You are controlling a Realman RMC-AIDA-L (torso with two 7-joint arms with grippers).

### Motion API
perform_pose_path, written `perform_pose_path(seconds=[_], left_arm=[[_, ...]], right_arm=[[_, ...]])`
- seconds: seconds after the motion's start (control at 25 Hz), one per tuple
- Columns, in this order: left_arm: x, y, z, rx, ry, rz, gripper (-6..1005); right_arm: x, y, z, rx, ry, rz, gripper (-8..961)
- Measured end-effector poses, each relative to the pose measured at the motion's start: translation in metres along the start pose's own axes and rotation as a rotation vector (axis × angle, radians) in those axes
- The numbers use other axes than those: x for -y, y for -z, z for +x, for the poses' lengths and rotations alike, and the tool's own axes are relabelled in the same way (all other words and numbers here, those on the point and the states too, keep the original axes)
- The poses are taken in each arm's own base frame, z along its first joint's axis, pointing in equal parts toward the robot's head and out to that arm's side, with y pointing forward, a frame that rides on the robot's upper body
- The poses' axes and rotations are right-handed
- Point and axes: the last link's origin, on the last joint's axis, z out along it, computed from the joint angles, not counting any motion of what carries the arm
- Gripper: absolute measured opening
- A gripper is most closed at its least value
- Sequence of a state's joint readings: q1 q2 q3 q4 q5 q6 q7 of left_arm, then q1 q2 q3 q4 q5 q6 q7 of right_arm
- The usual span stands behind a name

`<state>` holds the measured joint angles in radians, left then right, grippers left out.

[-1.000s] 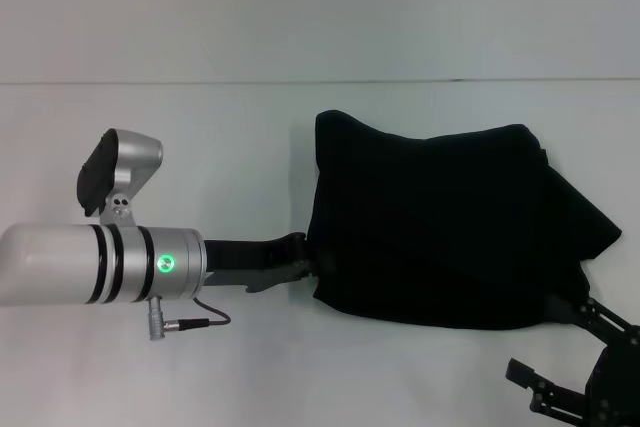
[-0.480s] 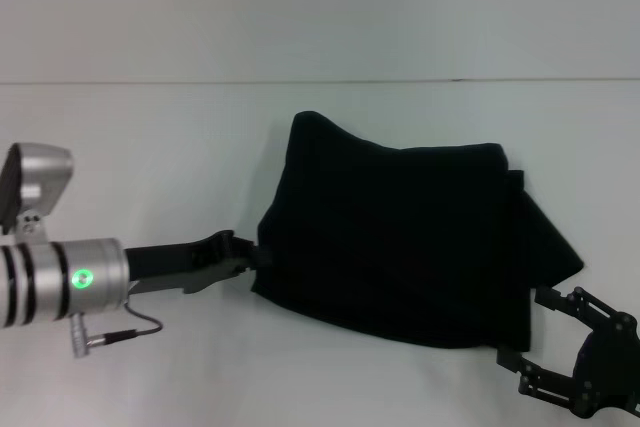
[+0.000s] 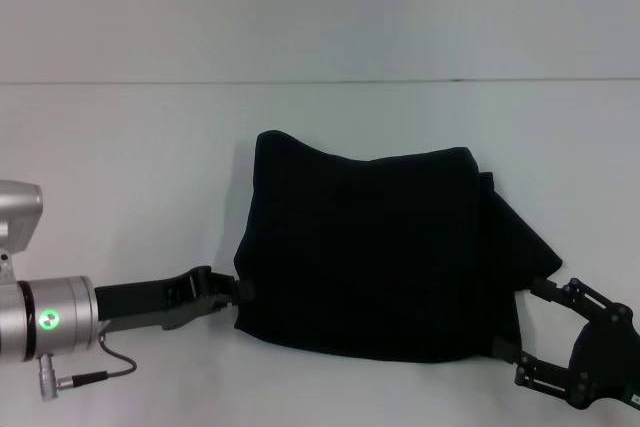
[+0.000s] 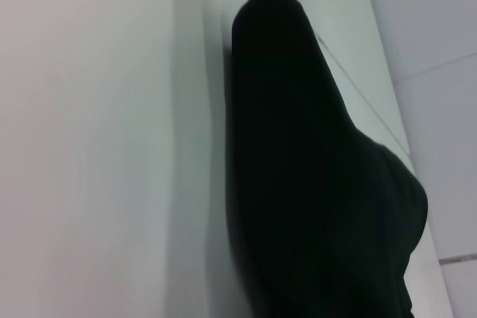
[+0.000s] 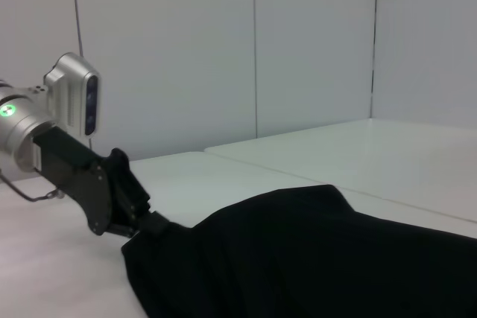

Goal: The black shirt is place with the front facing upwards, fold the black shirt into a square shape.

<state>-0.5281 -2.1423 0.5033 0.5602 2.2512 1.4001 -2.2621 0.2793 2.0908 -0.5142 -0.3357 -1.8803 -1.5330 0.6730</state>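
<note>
**Folded black shirt held at its left edge**

The black shirt point(image 3: 370, 257) lies on the white counter point(image 3: 150, 167) as a folded, roughly rectangular dark mass, right of centre. Its far left corner rises in a soft peak, and a looser flap of cloth trails out to the right. No lettering or label shows on the upper face.

The left tool point(image 3: 238, 289) reaches in low from the left, near side, and its tips are closed on the shirt's near left edge; the right wrist view shows the same pinch at the cloth's corner point(image 5: 156, 225).

The right tool point(image 3: 525, 332) sits at the shirt's near right corner with its fingers spread wide apart, one at the right flap and one at the near hem, gripping nothing.
</note>
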Motion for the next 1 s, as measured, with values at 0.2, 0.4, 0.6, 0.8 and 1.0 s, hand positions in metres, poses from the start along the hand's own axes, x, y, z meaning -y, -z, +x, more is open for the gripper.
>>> perform_pose_path(seconds=[0.2, 0.4, 0.6, 0.8, 1.0], left_arm=[[-0.005, 0.000, -0.005, 0.022, -0.002, -0.039, 69], [-0.007, 0.004, -0.004, 0.029, -0.002, -0.055, 76], [-0.010, 0.010, -0.008, 0.028, -0.054, -0.104, 84], [-0.009, 0.025, -0.007, -0.051, -0.146, -0.146, 186], [-0.009, 0.039, 0.001, -0.134, -0.440, -0.135, 403]], right_arm=[[0.001, 0.000, 0.000, 0.003, -0.001, 0.006, 927], [0.001, 0.001, 0.000, 0.005, -0.002, 0.009, 927], [0.003, 0.002, -0.001, 0.014, -0.004, 0.022, 927], [0.004, 0.002, -0.002, 0.020, -0.005, 0.034, 927], [0.009, 0.003, -0.005, 0.040, -0.013, 0.073, 927]])
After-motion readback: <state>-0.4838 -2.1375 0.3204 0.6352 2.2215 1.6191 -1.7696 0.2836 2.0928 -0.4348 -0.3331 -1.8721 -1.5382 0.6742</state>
